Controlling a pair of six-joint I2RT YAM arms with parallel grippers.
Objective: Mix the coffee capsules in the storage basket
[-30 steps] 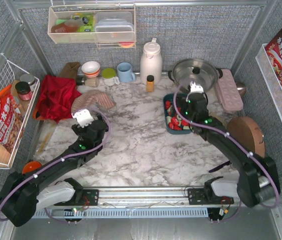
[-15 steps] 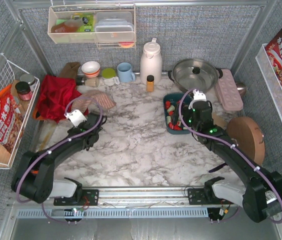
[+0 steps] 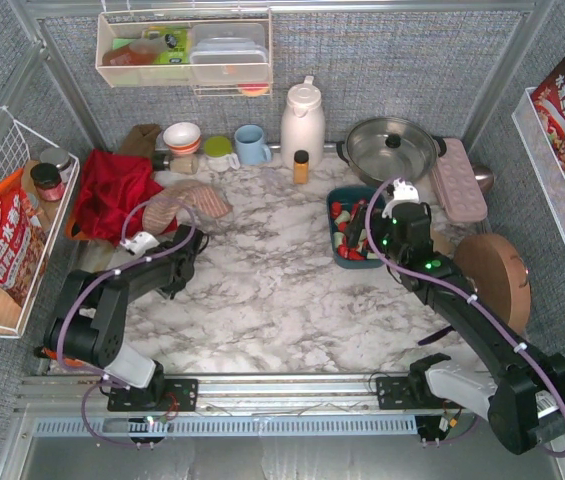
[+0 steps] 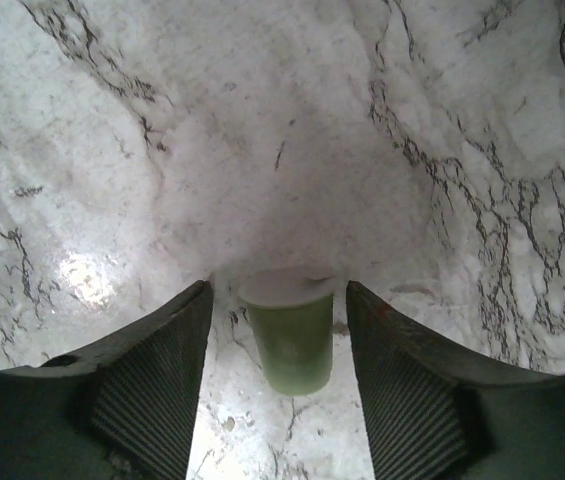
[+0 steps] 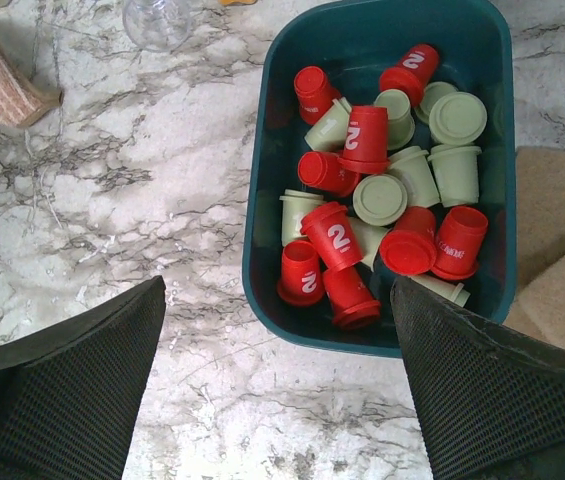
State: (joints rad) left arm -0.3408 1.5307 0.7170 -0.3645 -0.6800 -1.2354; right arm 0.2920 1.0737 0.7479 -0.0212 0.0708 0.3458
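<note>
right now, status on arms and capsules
Left jaws open astride one pale green capsule. Right jaws open above dark teal plastic basket of mixed capsules. Nothing blocking.

Robot at work: the left arm sits folded tight by the left edge of the table, elbow low near the front edge. The left gripper angles down close to the surface, jaws parted. The right arm reaches from the near right corner toward the far right, and the right gripper hovers with jaws spread wide.

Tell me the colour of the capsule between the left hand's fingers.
The capsule is pale mint green; best seen in the left wrist view.
</note>
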